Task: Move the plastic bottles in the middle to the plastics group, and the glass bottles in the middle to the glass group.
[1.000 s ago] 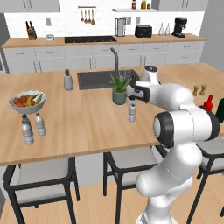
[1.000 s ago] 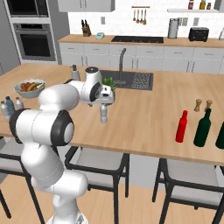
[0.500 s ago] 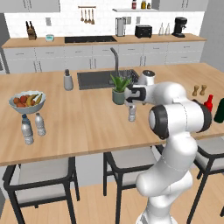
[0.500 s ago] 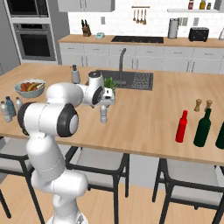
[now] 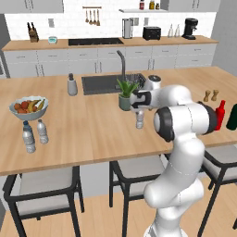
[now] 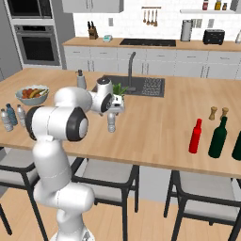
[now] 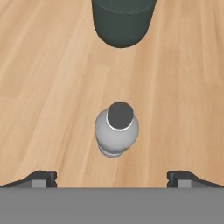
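Plastic bottle [image 7: 116,130] stands mid-frame on the table [image 7: 48,78]; the end effector [image 7: 112,178], spread wide and empty, has lowered over it, grasp seemingly imminent.

Long wooden island counter [image 5: 92,134] with a dark sink [image 5: 104,83] and tall faucet [image 5: 122,62] set into its far side. At the left end: fruit bowl [image 5: 28,107], with three bottles, two clear and one blue, standing just near of it. Grey dispenser [image 5: 71,84] left of the sink. Potted plant [image 5: 125,95] near the sink's edge, a small clear bottle [image 5: 140,118] upright just in front. At the right end: two brown shakers [image 5: 210,96], red bottle [image 6: 196,136], two dark green bottles [image 6: 218,137].
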